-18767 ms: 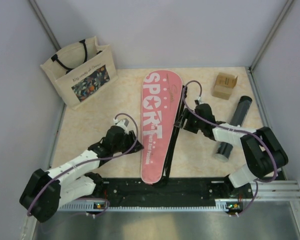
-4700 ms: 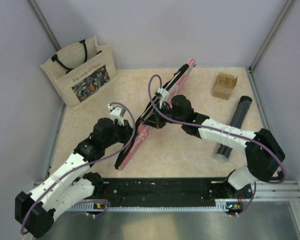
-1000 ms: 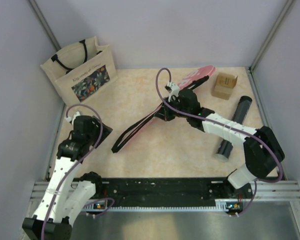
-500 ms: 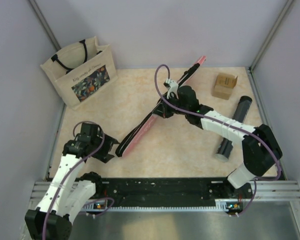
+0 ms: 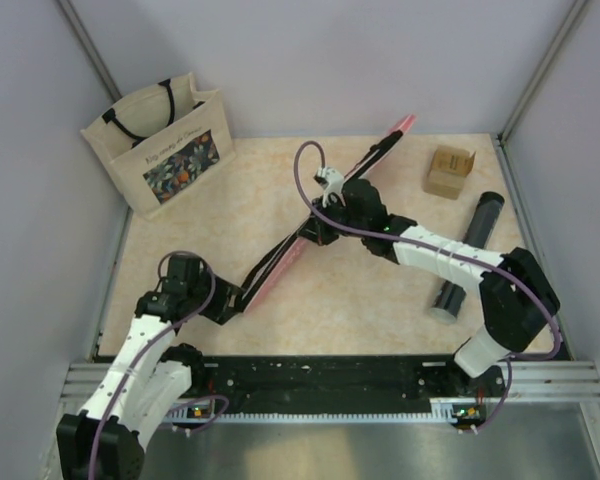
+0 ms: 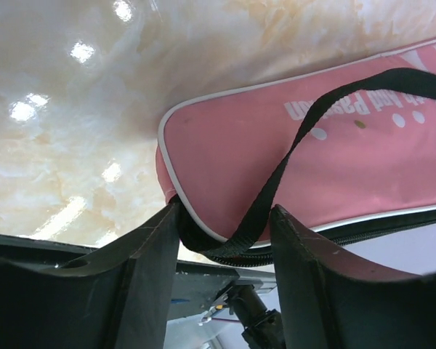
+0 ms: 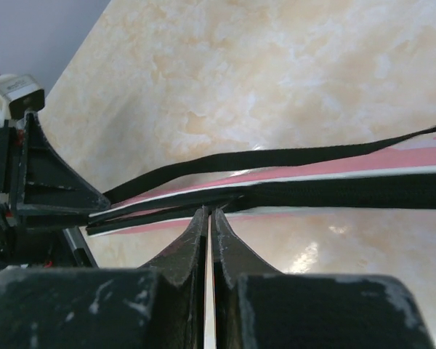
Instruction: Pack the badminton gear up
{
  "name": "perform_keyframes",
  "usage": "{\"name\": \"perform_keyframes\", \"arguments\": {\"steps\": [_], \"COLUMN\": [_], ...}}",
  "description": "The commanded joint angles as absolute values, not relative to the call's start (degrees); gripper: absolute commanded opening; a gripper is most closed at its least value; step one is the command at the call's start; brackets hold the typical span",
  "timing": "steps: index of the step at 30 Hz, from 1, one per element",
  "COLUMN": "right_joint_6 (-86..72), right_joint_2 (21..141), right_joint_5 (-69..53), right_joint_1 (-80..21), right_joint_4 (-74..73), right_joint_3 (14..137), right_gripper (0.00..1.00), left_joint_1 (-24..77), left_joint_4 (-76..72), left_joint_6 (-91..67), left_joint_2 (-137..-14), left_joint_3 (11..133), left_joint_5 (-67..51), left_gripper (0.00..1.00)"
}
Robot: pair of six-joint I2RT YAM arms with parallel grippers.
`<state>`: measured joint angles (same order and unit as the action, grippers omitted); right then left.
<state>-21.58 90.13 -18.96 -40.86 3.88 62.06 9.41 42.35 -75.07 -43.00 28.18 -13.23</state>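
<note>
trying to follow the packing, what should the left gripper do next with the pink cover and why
Probably close the left gripper on the narrow end of the pink cover. Its fingers straddle that end and the black strap, jaws apart, while the right gripper is shut on the cover's edge farther along. A second grip would likely steady it.

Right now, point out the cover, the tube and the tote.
cover (image 6: 378, 174): left wrist view, pink face near its end.
tube (image 5: 483, 216): top view, dark wall at its far end.
tote (image 5: 175, 155): top view, printed front panel.
</note>
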Motion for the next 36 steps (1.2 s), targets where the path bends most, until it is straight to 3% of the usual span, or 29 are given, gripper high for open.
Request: {"name": "perform_keyframes", "arguments": {"steps": [1,9,14,19,23,27,30,36], "right_joint_6": [-20.3,-17.8,-18.0,-23.4,-24.8,-20.4,-19.0,-17.7], "right_joint_2": [91.9,93.6,91.0,85.7,80.8,77.5,76.2,79.3], "right_joint_5": [-20.5,-17.6,-7.1,3.9,0.7,1.5,-2.0,-8.2], "right_joint_1": [-46.5,-51.5,-51.5,-50.5,-47.7,-44.2,-41.4,-40.2], "right_joint_4": [6.9,6.2,2.8,-3.8,-0.5,2.8,8.4,19.7], "right_joint_3": [64.6,66.8,65.2,61.1,52.9,44.5,39.6,34.5], "right_gripper": [0.00,0.00,0.00,0.25,0.34,0.27,0.29,0.39], "left_joint_1": [9.2,9.2,9.2,9.2,9.3,9.6,10.0,10.0], "left_joint_4": [31.2,30.4,29.7,31.1,31.1,30.0,27.3,23.4], "left_joint_6": [-75.5,-73.3,-68.6,-62.3,-60.5,-61.0,-61.2,-62.2], "left_joint_2": [-42.4,-42.1,-42.9,-44.2,-47.9,-49.6,-48.3,-47.1], "left_joint_3": [25.9,27.2,28.2,29.4,28.3,25.5,23.2,20.6], "left_joint_5": [-14.4,-10.7,-7.6,-4.5,-6.7,-9.3,-9.9,-11.3], "left_gripper": [0.55,0.51,0.52,0.57,0.59,0.62,0.66,0.66]}}
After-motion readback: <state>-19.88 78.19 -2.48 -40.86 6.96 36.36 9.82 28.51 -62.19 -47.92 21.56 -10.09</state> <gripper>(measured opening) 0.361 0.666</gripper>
